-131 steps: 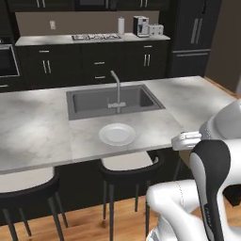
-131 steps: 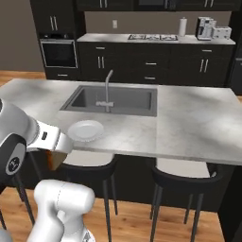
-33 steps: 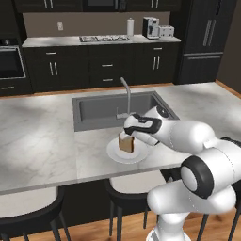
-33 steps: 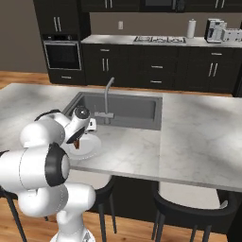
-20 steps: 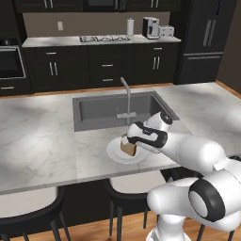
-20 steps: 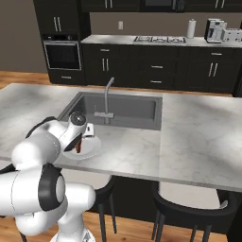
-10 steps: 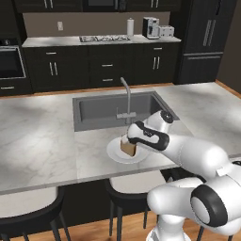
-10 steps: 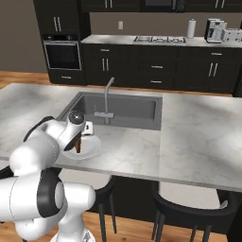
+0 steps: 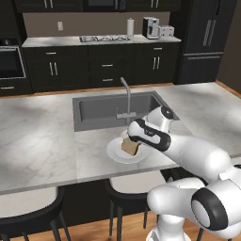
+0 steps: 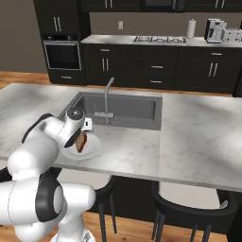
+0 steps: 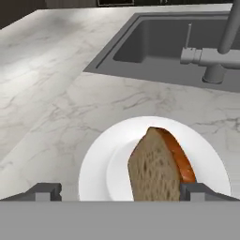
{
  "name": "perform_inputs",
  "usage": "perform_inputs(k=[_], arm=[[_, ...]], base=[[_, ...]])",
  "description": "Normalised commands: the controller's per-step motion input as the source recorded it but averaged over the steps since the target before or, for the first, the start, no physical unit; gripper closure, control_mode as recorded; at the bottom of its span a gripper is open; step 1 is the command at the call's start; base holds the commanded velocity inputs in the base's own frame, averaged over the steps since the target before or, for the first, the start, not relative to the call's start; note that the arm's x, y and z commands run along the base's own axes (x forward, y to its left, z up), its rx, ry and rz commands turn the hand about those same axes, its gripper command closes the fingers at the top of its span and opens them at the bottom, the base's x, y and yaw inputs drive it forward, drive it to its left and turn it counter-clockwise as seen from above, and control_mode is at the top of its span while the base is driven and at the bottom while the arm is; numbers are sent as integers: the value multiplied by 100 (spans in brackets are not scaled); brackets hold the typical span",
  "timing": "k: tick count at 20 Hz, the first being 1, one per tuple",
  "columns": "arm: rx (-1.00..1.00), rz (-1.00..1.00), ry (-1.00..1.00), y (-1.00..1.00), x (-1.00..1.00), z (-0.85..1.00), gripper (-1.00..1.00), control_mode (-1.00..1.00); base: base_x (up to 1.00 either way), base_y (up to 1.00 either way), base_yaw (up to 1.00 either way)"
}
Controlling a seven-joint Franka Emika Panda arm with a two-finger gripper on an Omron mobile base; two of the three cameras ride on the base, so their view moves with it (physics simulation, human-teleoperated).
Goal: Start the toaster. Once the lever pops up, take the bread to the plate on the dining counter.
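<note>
jaws [image 11: 119,190]: spread wide, gripping nothing
tan brown-crusted bread slice [image 11: 157,168]: between the jaws, standing on the round white plate [image 11: 96,164]
surface [image 11: 56,112]: pale marble
advice: withdraw straight, without clipping the slice

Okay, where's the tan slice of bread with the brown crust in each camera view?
Left base view: bread just below centre, on the round white plate.
Right base view: left of centre, beside the arm.
Hand view: bottom centre, between the fingertips.
Shared landmark: the steel faucet.
</note>
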Motion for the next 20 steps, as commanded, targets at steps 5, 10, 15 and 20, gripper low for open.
perform_inputs(k=[5, 10, 15, 20], arm=[[0, 0, 0, 6, 0, 16, -100, -100], [0, -5, 0, 1, -5, 29, -100, -100], [0, -9, 0, 0, -32, 55, -100, -100], [0, -9, 0, 0, -46, 45, -100, -100]], base=[[0, 0, 0], [0, 0, 0], [0, 0, 0], [0, 0, 0]])
